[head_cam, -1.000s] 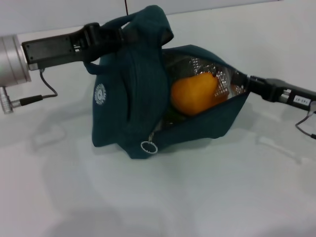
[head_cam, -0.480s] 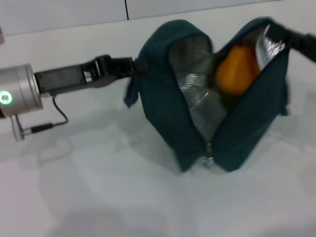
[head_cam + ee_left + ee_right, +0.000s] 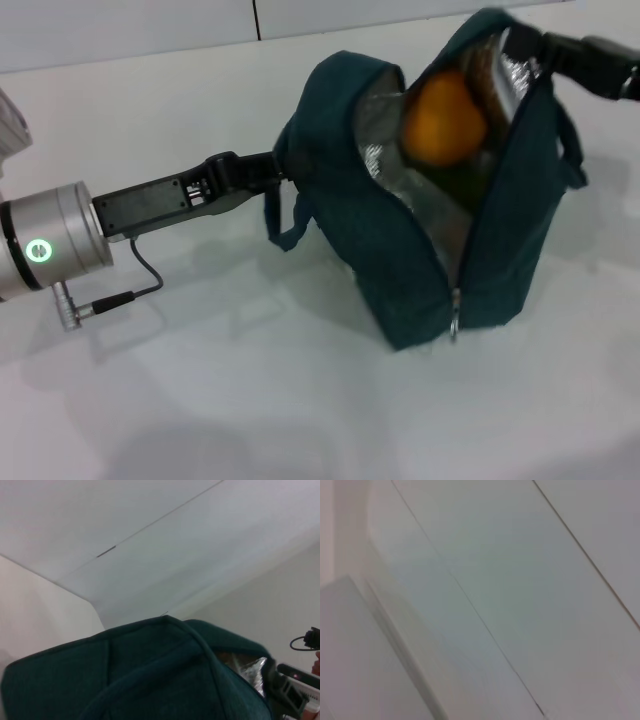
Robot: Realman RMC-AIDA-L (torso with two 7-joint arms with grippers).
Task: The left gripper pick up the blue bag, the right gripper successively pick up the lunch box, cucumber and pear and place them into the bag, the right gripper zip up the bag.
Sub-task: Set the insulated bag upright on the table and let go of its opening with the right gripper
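Pear inside open blue bag, left hand clamped on its outer side, right hand grip unclear

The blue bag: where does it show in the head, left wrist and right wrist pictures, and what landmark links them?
Head view: the blue bag stands open right of centre, with the pear inside.
Left wrist view: its fabric fills the lower part of the picture.
Right wrist view: not in it; only pale surfaces.
Shared landmark: the silver foil lining at the mouth, also seen in the left wrist view.
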